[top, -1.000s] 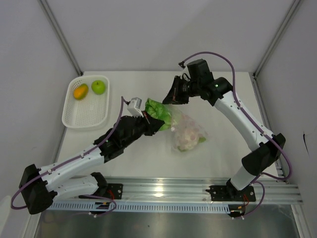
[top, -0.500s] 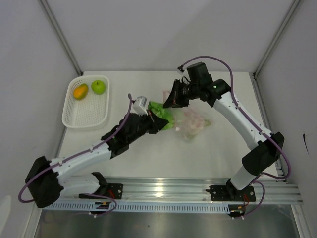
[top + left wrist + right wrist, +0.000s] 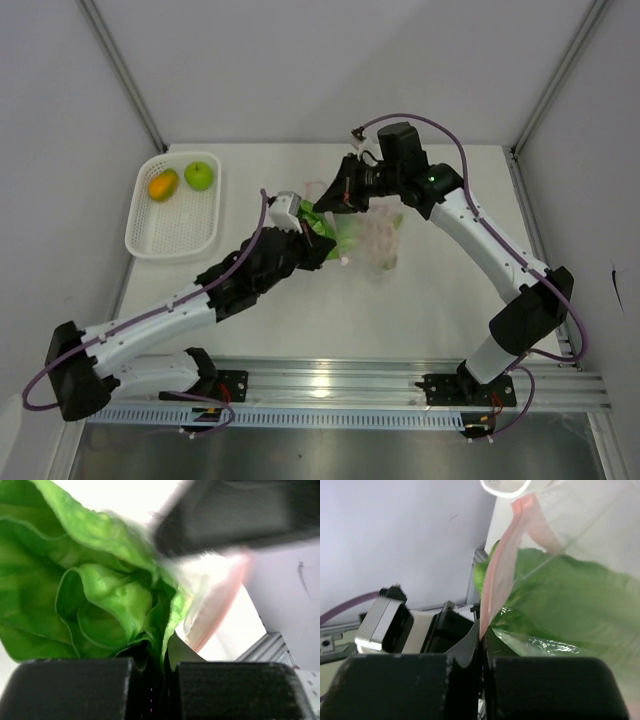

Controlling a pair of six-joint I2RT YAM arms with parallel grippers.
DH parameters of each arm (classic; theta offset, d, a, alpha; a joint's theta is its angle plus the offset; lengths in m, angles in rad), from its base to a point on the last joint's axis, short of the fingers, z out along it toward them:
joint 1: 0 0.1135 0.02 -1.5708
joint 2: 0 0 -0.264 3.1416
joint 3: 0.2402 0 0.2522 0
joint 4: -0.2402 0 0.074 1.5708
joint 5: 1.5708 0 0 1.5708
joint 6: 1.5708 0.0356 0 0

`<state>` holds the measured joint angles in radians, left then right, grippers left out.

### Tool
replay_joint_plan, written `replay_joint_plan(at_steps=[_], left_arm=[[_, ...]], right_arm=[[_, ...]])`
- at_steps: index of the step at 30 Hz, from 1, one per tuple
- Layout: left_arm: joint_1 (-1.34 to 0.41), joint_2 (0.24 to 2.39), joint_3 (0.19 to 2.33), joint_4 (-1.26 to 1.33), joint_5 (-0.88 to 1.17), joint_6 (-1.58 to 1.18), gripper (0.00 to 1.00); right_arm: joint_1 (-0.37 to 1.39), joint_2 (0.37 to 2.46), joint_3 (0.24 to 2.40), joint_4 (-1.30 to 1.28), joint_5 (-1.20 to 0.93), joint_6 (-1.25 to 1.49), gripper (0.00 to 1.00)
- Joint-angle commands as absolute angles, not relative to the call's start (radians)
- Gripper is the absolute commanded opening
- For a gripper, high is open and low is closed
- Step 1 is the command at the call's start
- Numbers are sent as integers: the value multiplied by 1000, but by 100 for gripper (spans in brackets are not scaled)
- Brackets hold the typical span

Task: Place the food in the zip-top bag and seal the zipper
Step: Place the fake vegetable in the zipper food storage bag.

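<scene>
A white table (image 3: 300,330) sits between pale grey walls (image 3: 300,70), with an aluminium rail (image 3: 400,385) along its near edge. At the far left corner a white mesh basket (image 3: 135,215) holds an orange fruit (image 3: 162,185) and a green apple (image 3: 199,176). Near the middle of the table, toward the far edge, the left gripper (image 3: 318,238) is clenched on the leafy cabbage (image 3: 325,222) at the mouth of the zip-top bag (image 3: 372,250). A pale lumpy piece (image 3: 382,232) shows through the bag. The right gripper (image 3: 340,195) meets the bag from the far side. Only the right wrist view shows its fingers pinched tight on the pink zipper (image 3: 500,580), with green leaf visible behind the clear plastic. Only the left wrist view shows the cabbage's curled leaves caught between nearly closed fingers (image 3: 75,690).
</scene>
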<state>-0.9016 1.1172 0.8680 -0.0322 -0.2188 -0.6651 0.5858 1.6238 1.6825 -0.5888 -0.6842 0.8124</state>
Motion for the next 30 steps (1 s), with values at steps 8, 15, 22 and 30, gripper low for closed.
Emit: replay_joint_plan(at_steps=[8, 15, 22, 30], left_arm=[[-973, 907, 753, 27, -561, -635, 1], [-950, 974, 747, 204, -221, -532, 1], [-948, 1075, 776, 384, 213, -422, 17], [-942, 1216, 917, 28, 37, -482, 16]], right_arm=[[595, 1542, 1614, -462, -817, 880, 0], [604, 1529, 1571, -333, -871, 977, 0], [617, 1542, 1549, -287, -879, 1008, 0], [623, 1543, 1588, -302, -873, 1003, 0]])
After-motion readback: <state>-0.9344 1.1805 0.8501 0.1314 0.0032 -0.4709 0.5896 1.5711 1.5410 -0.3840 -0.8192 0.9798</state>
